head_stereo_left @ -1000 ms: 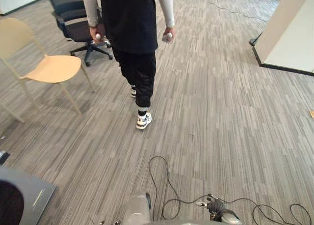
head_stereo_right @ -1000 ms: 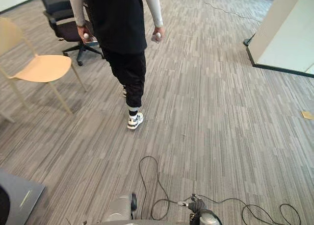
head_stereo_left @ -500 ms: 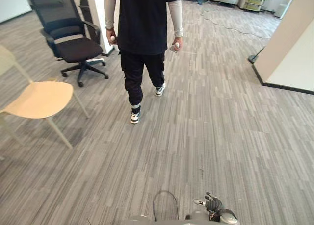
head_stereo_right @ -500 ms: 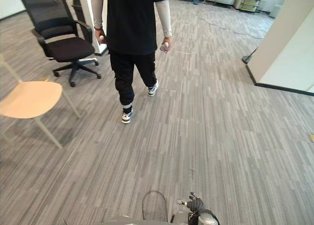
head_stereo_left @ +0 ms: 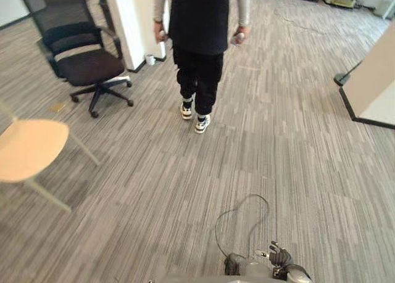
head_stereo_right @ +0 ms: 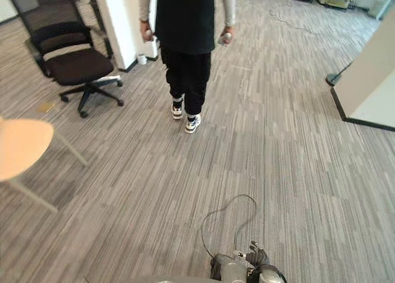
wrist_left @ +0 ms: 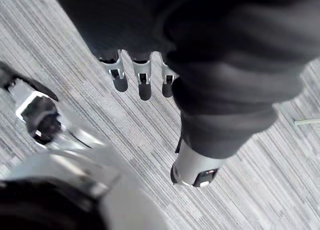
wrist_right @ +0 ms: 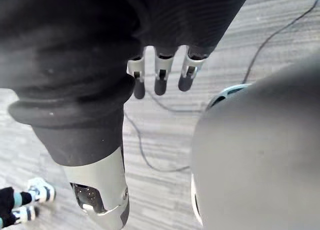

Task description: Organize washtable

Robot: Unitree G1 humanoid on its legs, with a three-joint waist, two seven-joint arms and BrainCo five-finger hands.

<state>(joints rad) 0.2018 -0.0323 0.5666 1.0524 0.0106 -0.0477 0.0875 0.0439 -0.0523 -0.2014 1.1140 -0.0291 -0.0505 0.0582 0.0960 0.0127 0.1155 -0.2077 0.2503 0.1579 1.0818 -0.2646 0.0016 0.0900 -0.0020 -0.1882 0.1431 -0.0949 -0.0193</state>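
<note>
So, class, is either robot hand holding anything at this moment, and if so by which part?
Nothing is held. The left hand and the right hand both hang with straight fingers above the floor.

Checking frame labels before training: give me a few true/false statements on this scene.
1. A person is ahead of the robot. True.
2. The left hand holds a cup. False: it is open and holds nothing.
3. The office chair is on the robot's right of the person. False: it is on the robot's left of the person.
4. The right hand is open and empty. True.
</note>
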